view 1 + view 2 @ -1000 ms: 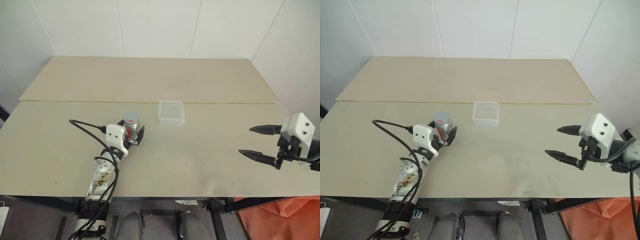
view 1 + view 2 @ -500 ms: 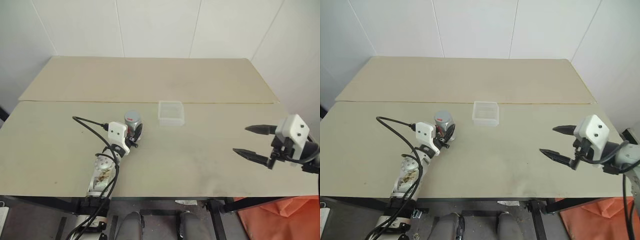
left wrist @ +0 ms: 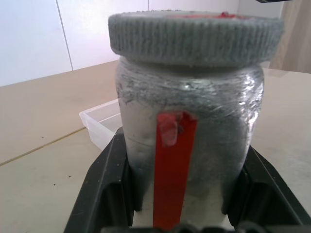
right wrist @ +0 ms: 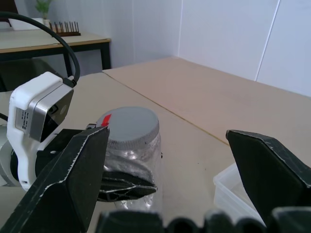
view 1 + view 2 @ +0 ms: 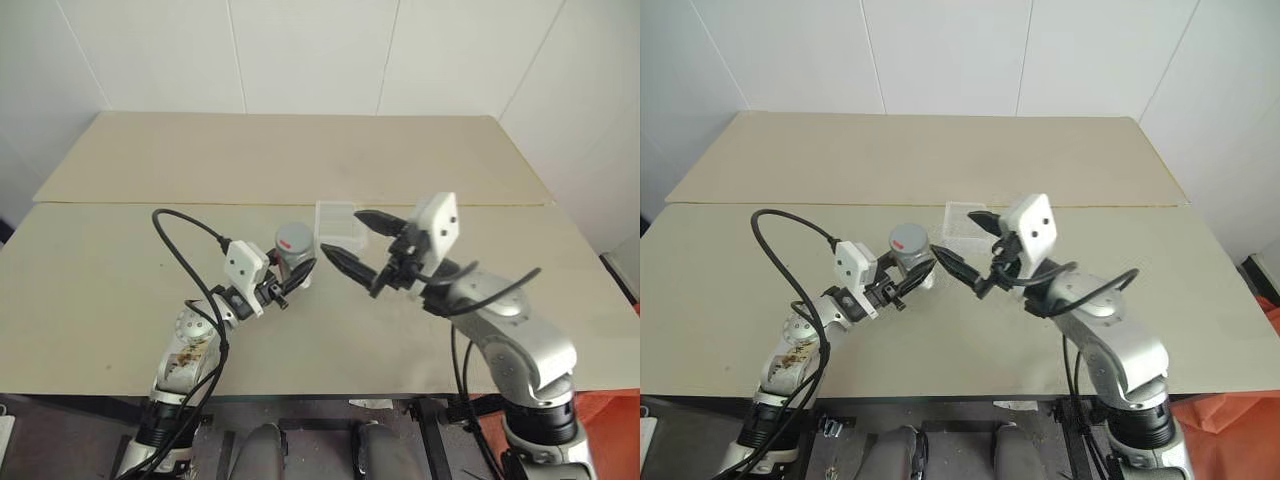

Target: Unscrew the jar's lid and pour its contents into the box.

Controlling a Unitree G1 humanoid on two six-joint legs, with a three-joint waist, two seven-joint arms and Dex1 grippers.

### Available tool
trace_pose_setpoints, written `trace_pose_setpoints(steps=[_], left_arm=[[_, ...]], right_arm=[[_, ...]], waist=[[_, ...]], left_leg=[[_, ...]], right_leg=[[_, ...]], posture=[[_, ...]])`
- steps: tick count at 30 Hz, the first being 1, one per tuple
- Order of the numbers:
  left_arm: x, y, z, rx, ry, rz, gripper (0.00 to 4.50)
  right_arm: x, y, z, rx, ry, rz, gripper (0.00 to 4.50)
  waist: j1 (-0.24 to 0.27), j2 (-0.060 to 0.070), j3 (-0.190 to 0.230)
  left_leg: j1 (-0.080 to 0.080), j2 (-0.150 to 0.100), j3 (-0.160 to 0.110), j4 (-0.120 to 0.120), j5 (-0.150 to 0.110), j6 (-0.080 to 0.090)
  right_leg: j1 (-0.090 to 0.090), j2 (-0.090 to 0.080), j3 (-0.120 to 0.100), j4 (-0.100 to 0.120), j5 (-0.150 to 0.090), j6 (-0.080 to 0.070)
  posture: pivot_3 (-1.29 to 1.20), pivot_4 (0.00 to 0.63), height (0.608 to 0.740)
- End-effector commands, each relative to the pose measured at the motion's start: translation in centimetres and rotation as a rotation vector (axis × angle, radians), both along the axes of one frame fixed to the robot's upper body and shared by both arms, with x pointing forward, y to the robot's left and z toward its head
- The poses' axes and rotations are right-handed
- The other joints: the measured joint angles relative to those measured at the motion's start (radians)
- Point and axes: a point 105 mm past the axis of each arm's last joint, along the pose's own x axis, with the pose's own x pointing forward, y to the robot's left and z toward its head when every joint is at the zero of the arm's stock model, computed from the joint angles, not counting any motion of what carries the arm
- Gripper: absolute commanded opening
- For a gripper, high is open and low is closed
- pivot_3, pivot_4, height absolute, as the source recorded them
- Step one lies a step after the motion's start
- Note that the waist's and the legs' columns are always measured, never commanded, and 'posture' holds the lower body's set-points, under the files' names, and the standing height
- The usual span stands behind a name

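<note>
The left end effector (image 5: 297,277) is clamping the small silvery-clear cylindrical jar (image 5: 293,254) just above the beige bench (image 5: 120,290), its ribbed grey screw lid (image 5: 294,237) still on. The right end effector (image 5: 349,242) is hovering beside it, spread wide. Unscrewing and pouring into the clear shallow plastic box (image 5: 338,217) are still remaining.

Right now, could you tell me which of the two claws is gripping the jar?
The left claw: shut on the jar, while the right claw is open beside it.

A beige table (image 5: 120,290) made of two boards joined along a seam is set against white panelled walls (image 5: 310,55). A second table (image 4: 53,41) with dark legs, bearing a potted plant (image 4: 43,7), is seen at the upper left of the right wrist view.
</note>
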Motion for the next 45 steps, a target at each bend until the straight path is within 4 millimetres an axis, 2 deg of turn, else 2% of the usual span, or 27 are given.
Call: trace_pose_setpoints(steps=[1, 9, 29, 32, 35, 36, 43, 45], left_arm=[[-0.7, -1.0, 1.3, -0.006, -0.053, -0.034, 1.94], [-0.9, -2.1, 1.3, -0.024, -0.052, -0.059, 1.94], [-1.3, -2.7, 0.8, -0.019, -0.039, -0.071, 1.94], [-1.4, -2.9, 0.9, -0.034, -0.036, -0.076, 1.94], [-1.4, -3.0, 0.9, -0.034, -0.038, -0.079, 1.94], [-1.4, -3.1, 0.9, -0.033, -0.038, -0.08, 1.94], [-1.6, -3.3, 0.7, -0.019, -0.038, -0.096, 1.94], [-2.2, -3.3, 0.6, -0.011, -0.034, -0.138, 1.94]], right_arm=[[-1.1, 0.7, 1.2, 0.019, -0.064, 0.022, 4.5], [-1.4, 2.5, 0.6, -0.004, -0.073, 0.082, 4.5], [-0.3, 2.9, 0.0, -0.002, -0.075, 0.071, 4.5], [-0.4, 2.9, -0.3, -0.01, -0.076, 0.077, 3.87], [-0.4, 2.9, -0.5, -0.015, -0.075, 0.078, 2.87], [-0.4, 2.8, -0.6, -0.021, -0.075, 0.074, 2.73], [-0.1, 2.6, -1.0, -0.049, -0.072, 0.061, 2.73], [-0.5, 2.5, -1.1, -0.056, -0.052, 0.141, 2.73]], waist=[[-0.001, 0.0, 0.0], [-0.005, 0.0, 0.0], [-0.006, 0.0, 0.0], [-0.006, 0.0, 0.0], [-0.006, 0.0, 0.0], [-0.006, 0.0, 0.0], [-0.006, 0.0, 0.0], [-0.006, 0.0, 0.0]], left_leg=[[0.0, 0.0, 0.0, 0.0, 0.0, 0.0], [0.001, 0.002, 0.0, 0.0, 0.0, 0.0], [0.001, 0.003, 0.0, -0.001, 0.0, 0.0], [0.001, 0.003, 0.0, -0.001, 0.0, 0.0], [0.001, 0.003, 0.0, -0.001, 0.0, 0.0], [0.001, 0.003, 0.0, -0.001, 0.0, 0.0], [0.001, 0.003, 0.0, -0.001, 0.0, 0.0], [0.001, 0.003, 0.0, -0.001, 0.0, 0.0]], right_leg=[[0.0, 0.0, 0.0, 0.0, 0.0, 0.0], [0.0, 0.003, 0.0, 0.001, 0.0, 0.0], [0.0, 0.004, 0.0, 0.0, -0.001, 0.001], [0.0, 0.004, 0.0, 0.0, -0.001, 0.001], [0.0, 0.004, 0.0, 0.0, -0.001, 0.001], [0.0, 0.004, 0.0, 0.0, -0.001, 0.001], [-0.001, 0.004, 0.0, 0.0, -0.001, 0.001], [-0.001, 0.004, 0.0, 0.0, -0.001, 0.001]], posture=[[0.0, 0.15, 0.74], [0.0, 0.15, 0.74], [0.0, 0.15, 0.74], [0.0, 0.15, 0.74], [0.0, 0.15, 0.74], [0.0, 0.15, 0.74], [0.0, 0.15, 0.74], [0.0, 0.15, 0.74]])
